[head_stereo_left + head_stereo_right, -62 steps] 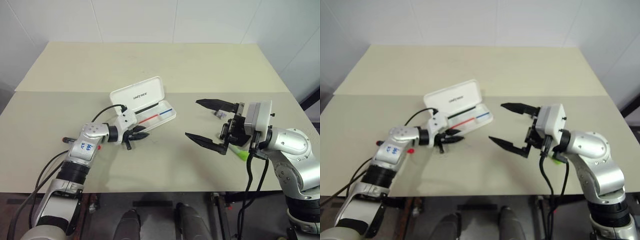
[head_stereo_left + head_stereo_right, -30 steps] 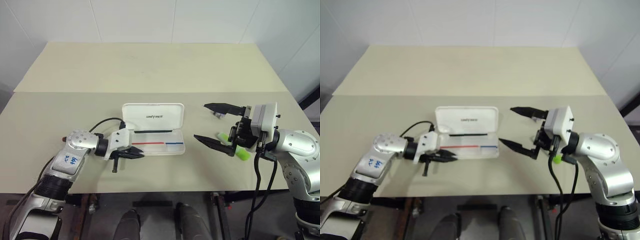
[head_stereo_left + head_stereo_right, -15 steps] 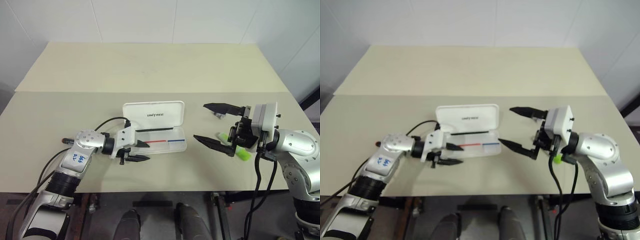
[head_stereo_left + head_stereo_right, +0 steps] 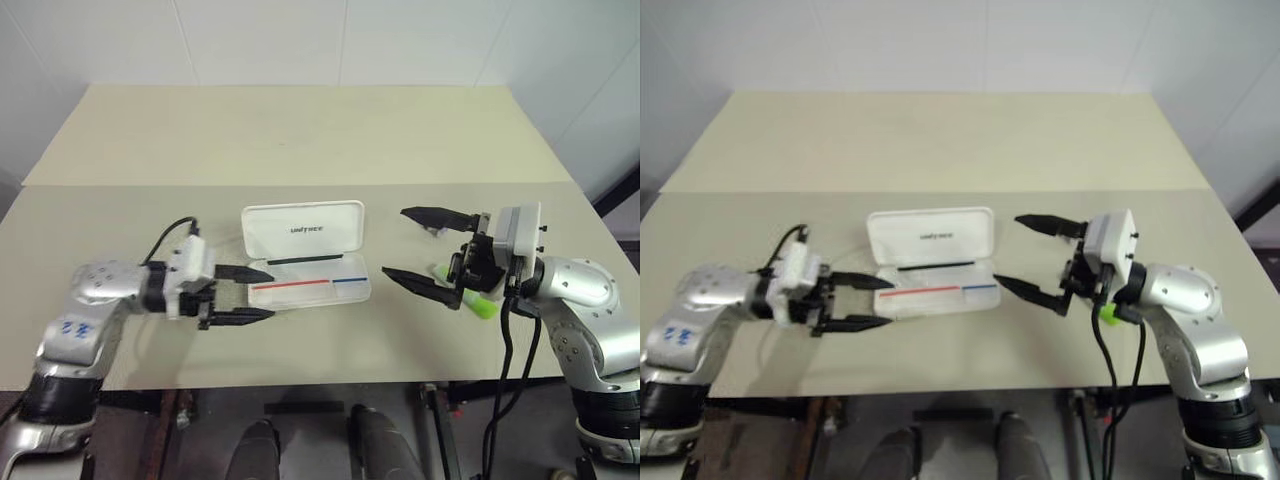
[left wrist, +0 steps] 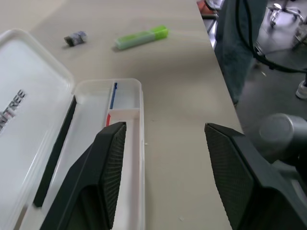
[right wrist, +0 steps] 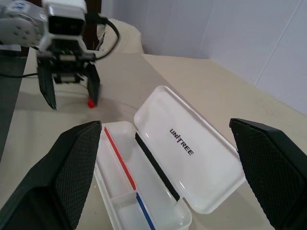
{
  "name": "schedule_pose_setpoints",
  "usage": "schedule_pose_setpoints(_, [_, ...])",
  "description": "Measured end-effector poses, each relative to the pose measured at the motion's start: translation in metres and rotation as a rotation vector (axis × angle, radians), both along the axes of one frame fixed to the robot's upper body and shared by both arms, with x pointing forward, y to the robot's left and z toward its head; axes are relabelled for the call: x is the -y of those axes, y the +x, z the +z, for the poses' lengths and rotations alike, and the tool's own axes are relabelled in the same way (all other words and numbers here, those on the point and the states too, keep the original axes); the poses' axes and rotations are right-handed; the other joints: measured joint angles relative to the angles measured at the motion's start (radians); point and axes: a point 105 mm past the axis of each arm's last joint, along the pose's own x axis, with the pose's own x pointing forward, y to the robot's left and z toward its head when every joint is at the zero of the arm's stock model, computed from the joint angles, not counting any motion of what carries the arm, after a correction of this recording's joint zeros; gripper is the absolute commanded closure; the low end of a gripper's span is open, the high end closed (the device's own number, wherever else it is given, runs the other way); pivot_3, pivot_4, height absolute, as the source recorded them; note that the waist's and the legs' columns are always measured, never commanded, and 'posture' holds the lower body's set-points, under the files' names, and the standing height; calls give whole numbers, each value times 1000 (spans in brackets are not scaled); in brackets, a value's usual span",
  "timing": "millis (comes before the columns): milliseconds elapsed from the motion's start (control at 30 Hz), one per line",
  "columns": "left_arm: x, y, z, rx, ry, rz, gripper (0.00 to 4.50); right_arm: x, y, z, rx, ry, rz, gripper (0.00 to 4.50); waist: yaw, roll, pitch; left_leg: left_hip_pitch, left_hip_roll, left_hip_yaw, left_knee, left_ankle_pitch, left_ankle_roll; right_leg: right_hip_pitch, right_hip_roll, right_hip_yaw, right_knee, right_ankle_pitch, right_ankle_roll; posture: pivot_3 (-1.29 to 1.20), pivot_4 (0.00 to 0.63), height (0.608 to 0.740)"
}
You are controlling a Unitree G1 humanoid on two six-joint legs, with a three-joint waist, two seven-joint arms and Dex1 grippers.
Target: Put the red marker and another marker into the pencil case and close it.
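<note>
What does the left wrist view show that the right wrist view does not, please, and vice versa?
The left wrist view brings the green marker and a small grey object lying on the table. The right wrist view brings the open left gripper, with what looks like the red marker beside it. Both share the open pencil case.

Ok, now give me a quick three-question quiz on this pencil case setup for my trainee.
1. True or false: the pencil case lies open.
2. Where is the green marker? A: in the tray. B: on the table near the right gripper. C: under the lid.
3. Fill in: the left gripper and the right gripper are both ___.

Key: 1 true; 2 B; 3 open.
</note>
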Motion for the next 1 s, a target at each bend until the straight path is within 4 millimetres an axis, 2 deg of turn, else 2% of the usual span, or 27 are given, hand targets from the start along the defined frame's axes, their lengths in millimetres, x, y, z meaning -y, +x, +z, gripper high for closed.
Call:
schedule_pose_setpoints(133, [-19,2,7,42,-44,133,38,6,1,-7,-30,-1,-18,0,3,0,0,0,0,0,1,0,0,0,0,0,0,0,0,0,150,740])
schedule_pose_setpoints(300, [-43,8,20,110,-87,293,38,15,-1,-18,-75,-15,-51,0,4,0,0,0,0,0,1,0,0,0,0,0,-1,0,0,0,150,740])
schedule_pose_setpoints(400, [-66,14,25,156,-148,486,38,17,-1,-20,-84,-13,-60,0,-5,0,0,0,0,0,0,0,0,0,0,0,-1,0,0,0,150,740])
schedule_pose_setpoints(500, [-94,21,19,149,-258,776,38,17,-1,-20,-85,-12,-61,0,-9,0,0,1,0,0,0,0,0,0,0,0,-1,0,0,0,150,740])
schedule_pose_setpoints(567, [-100,21,9,118,-290,896,38,17,-1,-20,-86,-12,-60,0,-8,-1,0,0,0,0,0,0,0,0,0,0,-1,0,0,0,150,740])
schedule_pose_setpoints(700, [-97,12,-13,46,-378,1187,38,17,2,-19,-87,-15,-47,0,-4,-1,0,0,0,0,3,-1,-1,2,0,0,-2,1,2,0,150,740])
schedule_pose_setpoints(800, [-79,10,-33,-97,-404,1316,38,15,5,-15,-78,-22,-19,0,1,-4,0,0,0,-2,7,-1,-1,3,2,0,-1,2,2,0,150,740])
schedule_pose_setpoints(1000, [-61,12,-27,-208,-457,1497,38,12,8,-11,-70,-38,28,0,-8,-6,-1,0,0,-1,10,0,0,6,2,0,-7,7,1,0,150,740])
